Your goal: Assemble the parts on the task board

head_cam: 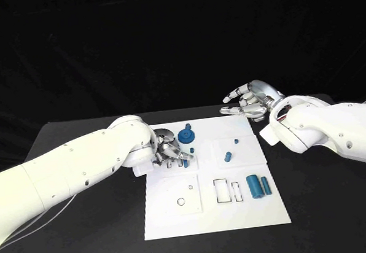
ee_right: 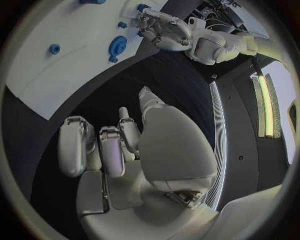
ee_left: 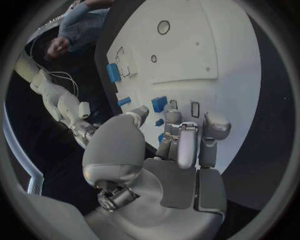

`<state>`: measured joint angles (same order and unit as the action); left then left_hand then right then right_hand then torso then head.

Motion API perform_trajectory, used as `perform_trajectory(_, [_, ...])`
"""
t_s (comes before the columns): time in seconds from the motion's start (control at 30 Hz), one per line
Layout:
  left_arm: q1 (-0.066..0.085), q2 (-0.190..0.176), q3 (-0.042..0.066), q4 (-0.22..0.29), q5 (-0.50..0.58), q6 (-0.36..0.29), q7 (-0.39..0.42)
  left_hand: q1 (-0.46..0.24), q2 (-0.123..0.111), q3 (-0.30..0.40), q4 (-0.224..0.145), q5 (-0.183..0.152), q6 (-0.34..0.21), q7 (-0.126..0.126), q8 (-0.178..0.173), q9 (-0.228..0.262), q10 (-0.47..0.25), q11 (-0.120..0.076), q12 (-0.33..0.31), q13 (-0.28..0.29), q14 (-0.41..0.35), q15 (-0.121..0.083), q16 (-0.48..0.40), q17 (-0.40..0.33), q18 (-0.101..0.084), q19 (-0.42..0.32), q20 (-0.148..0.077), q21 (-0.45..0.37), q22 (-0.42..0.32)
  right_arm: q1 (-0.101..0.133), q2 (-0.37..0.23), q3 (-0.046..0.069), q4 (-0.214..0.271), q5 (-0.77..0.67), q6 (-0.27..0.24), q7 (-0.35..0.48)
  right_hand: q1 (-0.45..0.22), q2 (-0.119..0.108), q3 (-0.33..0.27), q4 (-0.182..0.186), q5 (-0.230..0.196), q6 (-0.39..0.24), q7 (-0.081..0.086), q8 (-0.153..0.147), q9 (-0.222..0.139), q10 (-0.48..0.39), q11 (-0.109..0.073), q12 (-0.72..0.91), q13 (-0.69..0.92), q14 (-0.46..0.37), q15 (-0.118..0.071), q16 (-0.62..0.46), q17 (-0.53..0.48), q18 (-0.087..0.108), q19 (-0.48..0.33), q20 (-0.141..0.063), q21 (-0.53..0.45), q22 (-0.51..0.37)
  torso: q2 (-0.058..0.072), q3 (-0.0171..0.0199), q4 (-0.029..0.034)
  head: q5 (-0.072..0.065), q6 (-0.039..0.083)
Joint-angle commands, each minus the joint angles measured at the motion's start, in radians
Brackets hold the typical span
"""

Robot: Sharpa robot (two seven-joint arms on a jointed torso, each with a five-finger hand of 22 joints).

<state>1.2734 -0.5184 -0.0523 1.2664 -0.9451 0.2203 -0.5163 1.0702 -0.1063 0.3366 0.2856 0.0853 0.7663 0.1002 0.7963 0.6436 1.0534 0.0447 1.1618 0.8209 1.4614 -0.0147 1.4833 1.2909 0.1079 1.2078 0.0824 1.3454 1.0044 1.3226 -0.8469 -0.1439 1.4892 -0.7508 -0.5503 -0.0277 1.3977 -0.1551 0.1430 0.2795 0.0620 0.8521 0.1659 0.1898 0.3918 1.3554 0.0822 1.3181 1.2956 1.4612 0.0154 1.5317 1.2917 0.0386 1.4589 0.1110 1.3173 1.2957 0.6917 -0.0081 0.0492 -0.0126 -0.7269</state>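
Observation:
The white task board (head_cam: 215,212) lies mid-table. My left hand (head_cam: 170,152) hovers over its far left part, fingers curled down above the surface. In the left wrist view a small blue part (ee_left: 160,122) sits between the thumb and the fingers (ee_left: 187,137); whether it is pinched is unclear. A blue round part with a peg (head_cam: 187,135) stands just beyond that hand. A blue peg (head_cam: 236,141), an oblong part (head_cam: 228,156) and two blue cylinders (head_cam: 259,186) lie on the right half. My right hand (head_cam: 252,101) hovers past the far right corner, holding nothing.
Two rectangular slots (head_cam: 228,191) and a round hole (head_cam: 181,201) mark the near half of the board. In the right wrist view the board (ee_right: 69,55) carries the round blue part (ee_right: 117,46), with my left hand (ee_right: 164,27) beside it. Black table surrounds the board.

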Motion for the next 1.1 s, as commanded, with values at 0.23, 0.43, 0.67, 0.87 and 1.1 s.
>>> perform_trajectory(0.23, [0.001,0.004,0.000,-0.003,0.002,0.009,0.001,0.033,0.020,-0.015,0.004,0.013,-0.008,-0.001,0.028,0.025,0.013,-0.013,0.013,0.004,0.032,-0.010,0.019,0.121,-0.002,0.031,0.000,0.019,0.022,0.000,0.000,0.000,0.000,-0.002,0.004,0.000,-0.005,0.023,-0.038,0.006,0.012,-0.003,-0.001,0.022,0.010,-0.019,-0.001,-0.006,0.030,0.084,-0.011,-0.013,0.190,0.022,-0.003,-0.004,-0.015,0.108,0.001,0.0004,-0.0004,-0.003,-0.004])
perform_trajectory(0.43, [0.001,0.008,0.000,-0.003,0.002,0.012,0.001,0.051,0.031,-0.004,0.003,0.013,-0.009,-0.002,0.027,0.031,0.013,-0.014,0.014,0.005,0.033,-0.011,0.020,0.123,-0.002,0.031,0.000,0.020,0.024,0.000,0.001,0.000,0.000,-0.002,0.005,-0.001,-0.005,0.024,-0.038,0.006,0.012,-0.003,-0.001,0.023,0.010,-0.019,-0.001,-0.006,0.030,0.084,-0.011,-0.013,0.189,0.022,-0.002,-0.004,-0.015,0.109,0.001,0.0002,-0.0010,-0.004,-0.004])
perform_trajectory(0.67, [0.001,0.010,-0.001,-0.007,0.009,0.017,0.000,0.080,0.040,0.015,0.001,0.014,-0.010,-0.004,0.025,0.038,0.013,-0.016,0.015,0.005,0.034,-0.013,0.020,0.125,-0.002,0.030,0.000,0.022,0.026,0.000,0.001,0.000,-0.001,-0.002,0.007,-0.002,-0.005,0.024,-0.038,0.006,0.012,-0.003,-0.001,0.023,0.010,-0.019,-0.001,-0.006,0.030,0.084,-0.011,-0.013,0.189,0.022,-0.002,-0.004,-0.015,0.109,0.001,0.0000,-0.0002,-0.006,-0.006])
perform_trajectory(0.87, [0.001,0.012,-0.002,-0.007,0.017,0.021,0.001,0.122,0.043,0.050,-0.003,0.013,-0.011,-0.007,0.021,0.046,0.012,-0.019,0.014,0.004,0.035,-0.015,0.021,0.127,-0.002,0.030,-0.001,0.024,0.029,0.000,0.002,0.000,-0.001,-0.002,0.009,-0.002,-0.006,0.025,-0.038,0.006,0.012,-0.003,-0.001,0.025,0.010,-0.019,-0.002,-0.006,0.030,0.084,-0.011,-0.013,0.189,0.022,-0.003,-0.004,-0.016,0.108,0.001,0.0004,0.0010,-0.006,-0.008])
perform_trajectory(1.1, [0.000,0.011,-0.002,-0.004,0.040,0.025,0.002,0.189,0.041,0.155,-0.023,0.011,-0.011,-0.012,0.013,0.063,0.017,-0.024,0.013,0.004,0.037,-0.019,0.024,0.132,-0.002,0.029,-0.005,0.026,0.032,-0.001,0.003,-0.001,-0.002,-0.002,0.010,-0.003,-0.006,0.025,-0.038,0.006,0.012,-0.003,-0.001,0.025,0.010,-0.019,-0.002,-0.006,0.030,0.084,-0.011,-0.013,0.189,0.022,-0.003,-0.004,-0.016,0.108,0.001,0.0004,0.0002,-0.005,-0.009])
